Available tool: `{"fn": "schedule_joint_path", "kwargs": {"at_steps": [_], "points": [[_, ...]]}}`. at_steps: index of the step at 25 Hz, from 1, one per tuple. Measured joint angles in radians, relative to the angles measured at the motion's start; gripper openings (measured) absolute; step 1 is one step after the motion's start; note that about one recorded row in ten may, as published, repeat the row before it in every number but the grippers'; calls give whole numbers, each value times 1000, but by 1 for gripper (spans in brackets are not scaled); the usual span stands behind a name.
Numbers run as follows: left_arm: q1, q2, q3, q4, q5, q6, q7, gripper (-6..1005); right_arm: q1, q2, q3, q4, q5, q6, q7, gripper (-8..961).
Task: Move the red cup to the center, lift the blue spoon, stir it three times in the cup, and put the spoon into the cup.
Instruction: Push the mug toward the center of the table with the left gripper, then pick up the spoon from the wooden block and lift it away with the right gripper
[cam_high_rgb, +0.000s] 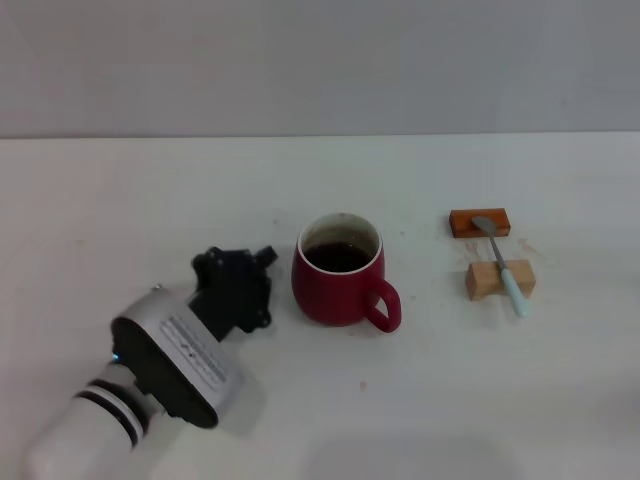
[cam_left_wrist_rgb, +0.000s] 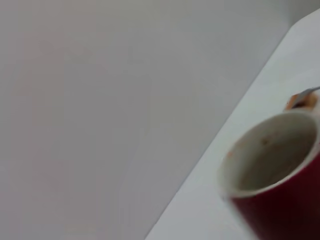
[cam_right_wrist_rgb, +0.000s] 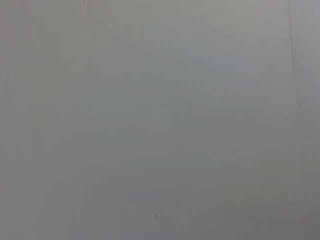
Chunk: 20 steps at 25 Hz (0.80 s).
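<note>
Red cup stands upright near the middle of the white table, its round dark-red body topped by a white inner rim, with dark liquid inside and its loop handle turned toward the robot and a little to the right. Just beside the cup on the robot's left sits the left gripper, a black assembly at the end of a silver and white arm that reaches in from the lower left corner of the head view; it lies close to the cup's side, and whether it touches the cup cannot be told, but its fingers are pressed nearly together. In the left wrist view the cup fills the lower corner, its pale inner wall and red outer wall showing, with the table edge running diagonally behind it. Well apart from the cup, on the robot's right, the blue spoon lies across two small blocks: its silver bowl rests on the darker orange-brown block farther from the robot, and its pale blue handle crosses the lighter wooden block nearer the robot, with the handle's tip hanging just past it. The right gripper shows in no view, and the right wrist view gives only a plain grey surface
</note>
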<state>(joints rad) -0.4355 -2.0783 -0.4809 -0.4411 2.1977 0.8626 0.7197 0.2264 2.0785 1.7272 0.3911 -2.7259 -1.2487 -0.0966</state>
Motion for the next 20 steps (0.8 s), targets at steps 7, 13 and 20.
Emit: {"fn": "schedule_joint_path", "kwargs": {"at_steps": [7,13,20], "points": [[18,3,-191,63,-53,53,-150,39,-1,1,-2,-6,0,0,0,717],[58,7,-433,115,-64,155,-469,41,-2,1,-3,-6,0,0,0,717],[77,11,-531,122,-64,188,-641,43,-2,2,-3,-5,0,0,0,716]]}}
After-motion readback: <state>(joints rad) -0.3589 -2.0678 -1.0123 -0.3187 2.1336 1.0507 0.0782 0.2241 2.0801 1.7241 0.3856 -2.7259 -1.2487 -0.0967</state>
